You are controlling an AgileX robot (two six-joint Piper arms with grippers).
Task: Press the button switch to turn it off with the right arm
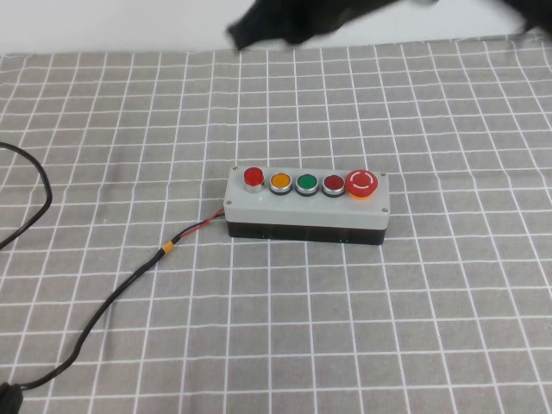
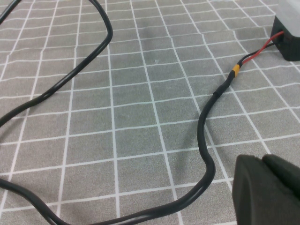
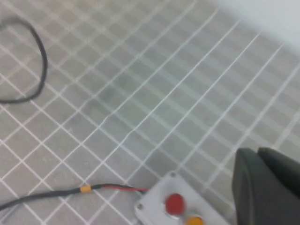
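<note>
High view: the button switch point(image 1: 306, 205) is seen near the centre of the grey checked cloth surface point(image 1: 431, 328), its oblong light-grey top over a black base. A row of round buttons ends in a big red mushroom button point(image 1: 362, 183) at 3 o'clock. Its black cable point(image 1: 103, 306) trails toward 8 o'clock. The right arm point(image 1: 302, 21) is blurred and cut off at 12 o'clock. Only dark housing is shown of the left gripper point(image 2: 267, 192) and right gripper point(image 3: 267, 187); the state of the fingers cannot be told.
</note>
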